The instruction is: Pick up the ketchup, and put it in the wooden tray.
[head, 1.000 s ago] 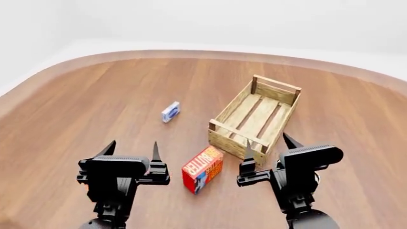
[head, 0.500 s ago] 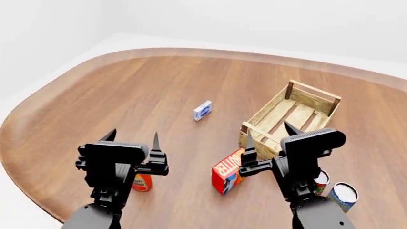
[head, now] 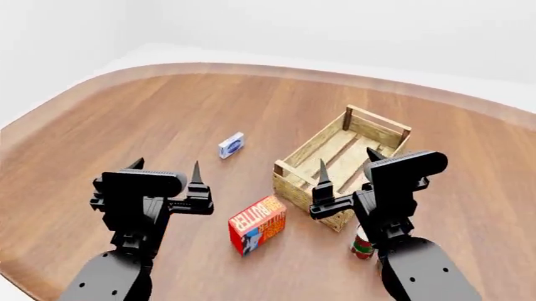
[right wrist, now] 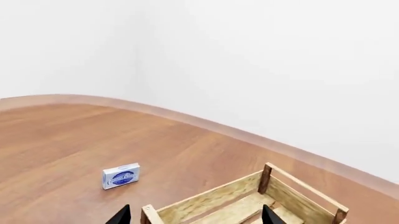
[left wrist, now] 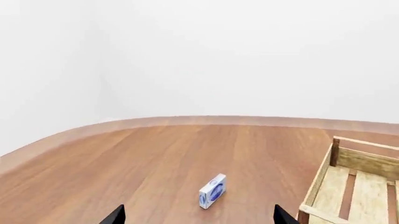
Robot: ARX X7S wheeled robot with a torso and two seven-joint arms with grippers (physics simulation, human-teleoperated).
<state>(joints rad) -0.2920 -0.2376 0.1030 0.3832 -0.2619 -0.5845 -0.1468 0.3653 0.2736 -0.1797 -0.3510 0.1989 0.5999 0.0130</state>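
The ketchup is not in any current view. The wooden tray (head: 312,142), a pale slatted crate, lies right of centre on the table, and I see nothing in it. It also shows in the left wrist view (left wrist: 318,183) and the right wrist view (right wrist: 209,198). My left gripper (head: 166,167) is open and empty, raised above the table to the tray's left. My right gripper (head: 346,160) is open and empty, hovering over the tray's near end. In the wrist views only the fingertips show, for the left gripper (left wrist: 198,220) and the right gripper (right wrist: 194,218).
A red butter box (head: 258,223) lies in front of the tray between my arms. A small blue-and-white box (head: 231,145) lies left of the tray and shows in both wrist views (left wrist: 212,191) (right wrist: 121,176). A small red-labelled can (head: 362,245) stands behind my right arm. The table's curved edge (head: 50,103) runs along the left.
The head view has swung, so the scene sits differently in frame. An orange-red object seen behind the left gripper half a second ago no longer shows. Both grippers stay open.
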